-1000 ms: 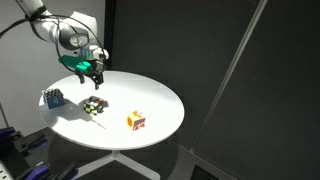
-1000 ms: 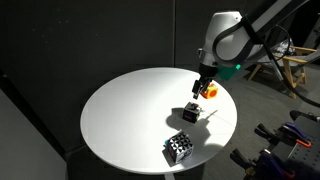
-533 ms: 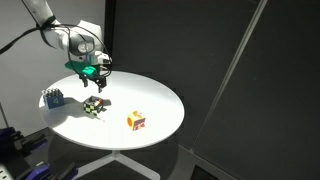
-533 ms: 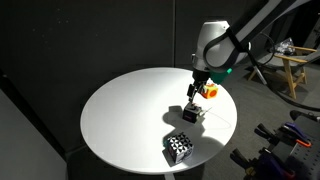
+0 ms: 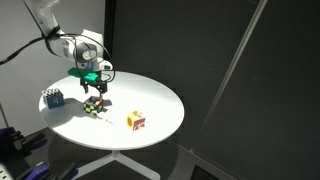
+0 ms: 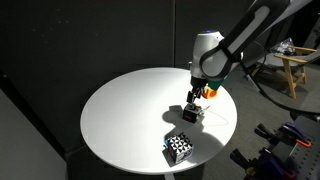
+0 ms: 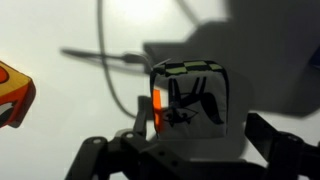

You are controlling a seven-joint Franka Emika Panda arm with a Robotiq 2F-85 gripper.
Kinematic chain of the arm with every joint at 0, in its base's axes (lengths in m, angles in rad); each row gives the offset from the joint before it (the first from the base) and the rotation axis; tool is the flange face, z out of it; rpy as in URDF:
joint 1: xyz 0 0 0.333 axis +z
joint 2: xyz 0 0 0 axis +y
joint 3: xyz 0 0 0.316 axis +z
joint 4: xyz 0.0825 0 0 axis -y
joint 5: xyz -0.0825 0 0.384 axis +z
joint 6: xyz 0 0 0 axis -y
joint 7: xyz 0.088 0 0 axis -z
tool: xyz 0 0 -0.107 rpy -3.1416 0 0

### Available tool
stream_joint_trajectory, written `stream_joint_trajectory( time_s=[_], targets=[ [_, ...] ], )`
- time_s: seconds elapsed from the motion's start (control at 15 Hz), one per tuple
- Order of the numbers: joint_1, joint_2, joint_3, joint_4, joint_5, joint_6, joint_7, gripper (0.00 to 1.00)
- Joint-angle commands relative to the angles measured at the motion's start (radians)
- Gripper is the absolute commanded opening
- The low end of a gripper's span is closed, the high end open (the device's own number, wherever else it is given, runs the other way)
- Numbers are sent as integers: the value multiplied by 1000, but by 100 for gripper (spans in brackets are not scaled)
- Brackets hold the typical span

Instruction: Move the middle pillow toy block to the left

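The middle pillow toy block (image 5: 93, 106) is a small soft cube with white, black and green patches, standing on the round white table (image 5: 150, 95). It also shows in the other exterior view (image 6: 191, 113). In the wrist view it (image 7: 190, 95) shows a white face with a dark mark. My gripper (image 5: 95, 87) hangs just above it, open and empty, and is also seen from the opposite side (image 6: 194, 98). In the wrist view the gripper (image 7: 178, 140) has its jaws spread to either side of the block, not touching it.
A blue cube with white marks (image 5: 52, 98) sits near the table's edge, seen also in an exterior view (image 6: 179, 147). An orange-yellow cube with red (image 5: 136, 121) sits on the block's other side (image 6: 210, 91), and at the wrist view's left (image 7: 12, 92).
My gripper has moved from behind the middle block to right over it and has come lower. The blocks have not moved.
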Motion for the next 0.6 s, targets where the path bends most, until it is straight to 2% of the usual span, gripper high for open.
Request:
stream_joint_trajectory(
  time_s=[0.0,0.53],
  targets=[
    [14,37,-8,24,-25,19,37,100],
    [51,84,-41,28,-39,103,92,100]
  ],
)
